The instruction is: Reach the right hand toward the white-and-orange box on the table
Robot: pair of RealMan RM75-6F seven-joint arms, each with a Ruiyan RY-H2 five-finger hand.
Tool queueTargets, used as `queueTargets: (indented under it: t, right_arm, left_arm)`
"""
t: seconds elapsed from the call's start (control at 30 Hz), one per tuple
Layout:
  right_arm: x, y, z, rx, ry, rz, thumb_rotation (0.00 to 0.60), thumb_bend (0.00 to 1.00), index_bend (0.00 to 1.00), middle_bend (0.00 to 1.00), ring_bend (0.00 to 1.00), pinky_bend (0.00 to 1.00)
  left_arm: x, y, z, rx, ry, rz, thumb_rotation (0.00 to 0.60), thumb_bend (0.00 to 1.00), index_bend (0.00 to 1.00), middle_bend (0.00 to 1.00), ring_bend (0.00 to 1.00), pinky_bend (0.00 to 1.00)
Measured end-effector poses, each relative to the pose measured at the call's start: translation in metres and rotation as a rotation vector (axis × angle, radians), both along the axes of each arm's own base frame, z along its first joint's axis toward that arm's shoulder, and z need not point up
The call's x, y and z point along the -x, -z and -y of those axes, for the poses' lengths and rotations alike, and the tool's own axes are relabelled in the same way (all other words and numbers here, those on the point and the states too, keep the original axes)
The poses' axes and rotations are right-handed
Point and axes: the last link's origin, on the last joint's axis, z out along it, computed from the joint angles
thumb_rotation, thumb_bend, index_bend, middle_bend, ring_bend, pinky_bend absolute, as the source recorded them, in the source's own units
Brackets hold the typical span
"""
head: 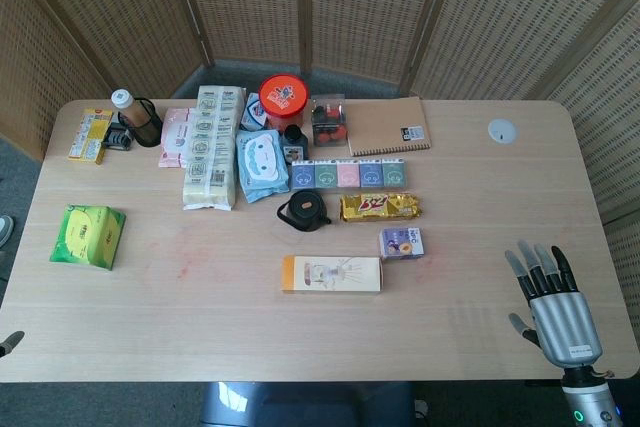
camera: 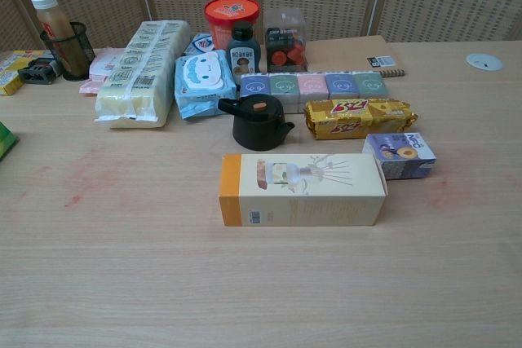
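The white-and-orange box point(head: 331, 274) lies flat near the middle of the table, its orange end to the left; the chest view shows the box point(camera: 302, 189) front and centre. My right hand point(head: 549, 300) hovers over the table's front right corner, fingers spread apart and holding nothing, well to the right of the box. It does not appear in the chest view. Only a dark tip of my left hand point(head: 10, 343) shows at the front left edge of the head view.
Behind the box sit a small purple carton point(head: 401, 243), a gold snack bar point(head: 380, 207), a black teapot point(head: 303, 211) and a row of small boxes point(head: 349, 174). A green packet point(head: 88, 236) lies at the left. A notebook point(head: 389, 127) lies further back.
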Motion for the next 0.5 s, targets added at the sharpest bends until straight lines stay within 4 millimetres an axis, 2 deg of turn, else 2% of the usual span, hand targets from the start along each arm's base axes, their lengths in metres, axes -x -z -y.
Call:
queueTargets:
  t: [0.27,0.37,0.47,0.5]
  right_arm:
    - [0.0008,0.0010,-0.0001,0.000,-0.008,-0.001,0.600,0.00,0.00,0.01,0.00,0.00]
    - [0.0009,0.0017,0.0008,-0.001,-0.011,0.003,0.600,0.00,0.00,0.06,0.05,0.00]
    - [0.0000,0.0010,0.0043,0.005,-0.018,0.013,0.600,0.00,0.00,0.19,0.22,0.10]
    - [-0.0002,0.0005,0.0057,0.007,-0.020,0.018,0.600,0.00,0.00,0.27,0.32,0.20]
  left_arm:
    - [0.0013,-0.0023,0.0006,-0.014,-0.002,-0.053,0.600,0.00,0.00,0.00,0.00,0.05]
    - [0.0010,-0.0029,0.0016,-0.017,-0.002,-0.042,0.600,0.00,0.00,0.00,0.00,0.05]
    - [0.0010,-0.0033,0.0016,-0.017,-0.004,-0.034,0.600,0.00,0.00,0.00,0.00,0.05]
    - [0.0013,-0.0032,0.0012,-0.015,-0.006,-0.032,0.600,0.00,0.00,0.00,0.00,0.05]
